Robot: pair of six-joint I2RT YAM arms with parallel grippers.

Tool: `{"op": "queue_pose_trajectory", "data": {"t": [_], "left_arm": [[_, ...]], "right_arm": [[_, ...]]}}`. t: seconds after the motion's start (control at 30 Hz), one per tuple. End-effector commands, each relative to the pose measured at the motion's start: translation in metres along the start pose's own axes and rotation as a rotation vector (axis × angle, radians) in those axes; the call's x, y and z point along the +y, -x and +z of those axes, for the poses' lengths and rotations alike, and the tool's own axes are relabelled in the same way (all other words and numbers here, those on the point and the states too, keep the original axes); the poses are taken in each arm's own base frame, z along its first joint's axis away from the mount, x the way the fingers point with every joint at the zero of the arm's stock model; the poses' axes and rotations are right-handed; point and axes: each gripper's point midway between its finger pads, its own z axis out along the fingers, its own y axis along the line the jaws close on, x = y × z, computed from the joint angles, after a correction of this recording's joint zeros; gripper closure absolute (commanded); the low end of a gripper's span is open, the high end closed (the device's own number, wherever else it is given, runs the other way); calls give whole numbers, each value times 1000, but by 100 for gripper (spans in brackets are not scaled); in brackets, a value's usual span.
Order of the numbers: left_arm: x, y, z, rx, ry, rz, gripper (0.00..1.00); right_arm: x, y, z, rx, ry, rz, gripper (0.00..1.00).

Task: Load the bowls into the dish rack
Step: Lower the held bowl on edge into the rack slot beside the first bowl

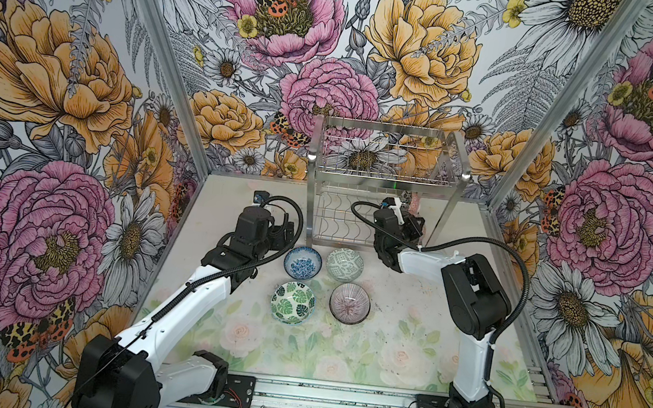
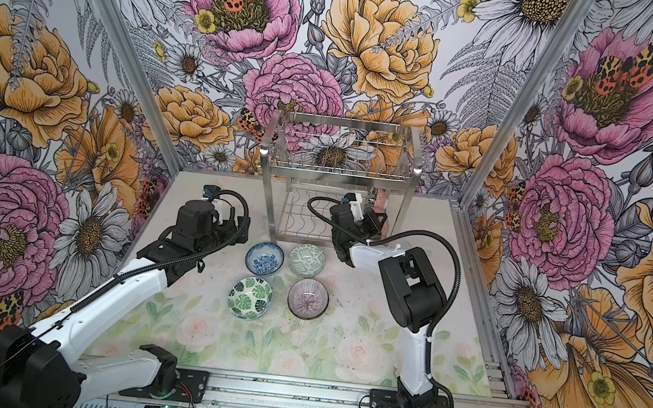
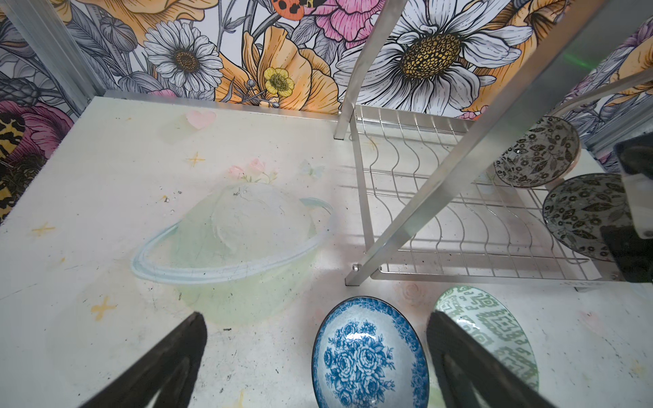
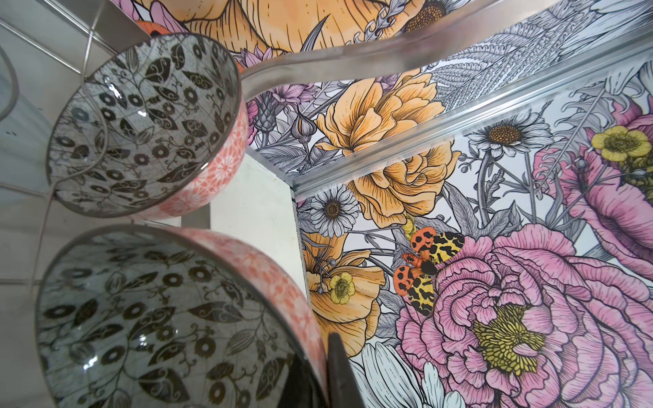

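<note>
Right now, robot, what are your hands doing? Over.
Left gripper open by blue bowl. Right gripper shut on floral bowl at dish rack lower tier. Three more bowls on table. Nothing blocking.

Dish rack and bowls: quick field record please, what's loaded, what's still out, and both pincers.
rack: dish rack, two tiers, at the back of the table
loaded: far floral bowl, on edge in the lower tier
held: near floral bowl, beside it at the lower tier
still out: blue bowl, grey-green bowl, green leaf bowl, pink striped bowl, upright before the rack
left pincer: open, by the blue bowl, holding nothing
right pincer: shut on the near floral bowl's rim
</note>
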Motion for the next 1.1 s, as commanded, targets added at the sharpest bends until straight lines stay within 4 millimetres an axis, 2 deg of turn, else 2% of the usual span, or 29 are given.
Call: {"op": "queue_pose_trajectory", "data": {"t": [0.0,0.47,0.77,1.07], "left_arm": [[0,-1,3,-6,-13,-16,1],[1,-4,3,1,-13,-18,1],[1,-5,3,1,-11,-17,1],[2,-5,2,0,-9,-18,1]], "right_arm": [[-20,12,4,6,-64,74,100],[-5,9,13,20,-72,44,100],[2,9,10,12,-60,37,100],[4,8,5,8,-46,46,92]]}}
